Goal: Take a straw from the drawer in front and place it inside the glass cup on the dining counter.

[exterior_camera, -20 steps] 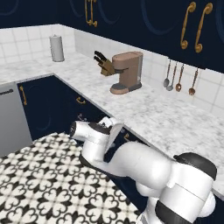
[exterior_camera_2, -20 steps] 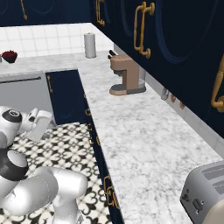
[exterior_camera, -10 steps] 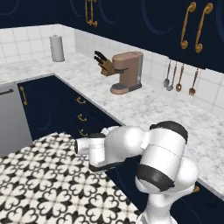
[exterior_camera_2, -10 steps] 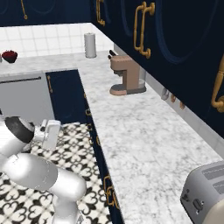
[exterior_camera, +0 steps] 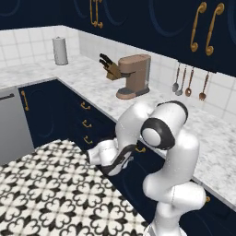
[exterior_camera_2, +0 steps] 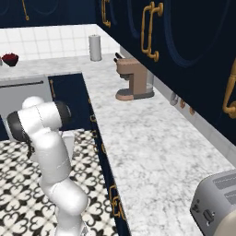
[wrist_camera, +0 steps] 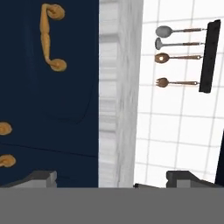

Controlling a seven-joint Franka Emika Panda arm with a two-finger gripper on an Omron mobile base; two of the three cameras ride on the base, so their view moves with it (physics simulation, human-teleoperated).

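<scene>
Low in front of the navy cabinet run, the gripper (exterior_camera: 120, 164) hangs just off the fronts and under the marble counter (exterior_camera: 203, 133) edge, its jaws spread apart and holding nothing; in the hand view the two finger tips (wrist_camera: 40, 176) stand well apart at the bottom. Straight along their line of sight lies the drawer (wrist_camera: 48, 57) front, still closed, with its curved brass handle (wrist_camera: 49, 36) ahead of the jaws and off towards the upper left of that view. The handle's long axis runs up and down in the hand picture, which is rolled against the room. Judging from this, the jaws must shift towards the handle and straddle it across its length. The straw is presumably inside the closed drawer.
</scene>
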